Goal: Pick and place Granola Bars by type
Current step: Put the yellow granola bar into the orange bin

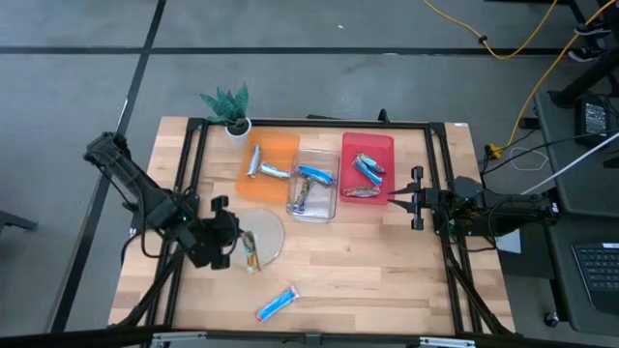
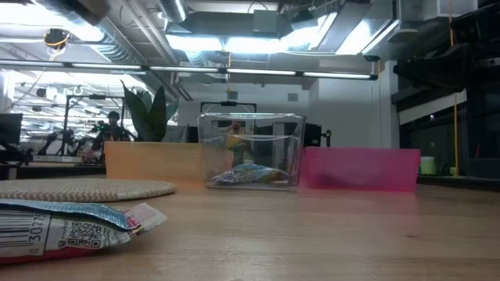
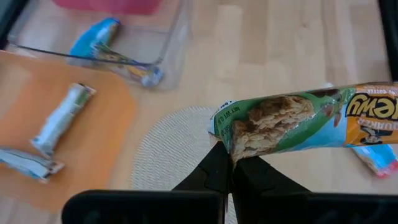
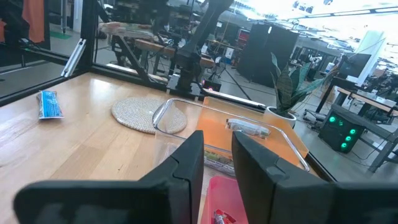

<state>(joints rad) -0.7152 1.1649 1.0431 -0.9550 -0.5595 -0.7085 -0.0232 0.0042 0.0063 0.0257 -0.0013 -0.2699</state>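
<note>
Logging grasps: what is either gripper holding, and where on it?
Left gripper pinches a green-and-tan granola bar at its end; right gripper holds nothing.

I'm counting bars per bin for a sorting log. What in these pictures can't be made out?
- Red bin: high view shows bars overlapping, too small to count; low view shows only its wall.
- Bar held in the left claw: the wrapper's far end runs off the left wrist picture's edge.
- Orange bin: contents hidden behind its wall in the low view.
- Right claw: blocks much of the clear bin in its wrist view.
</note>
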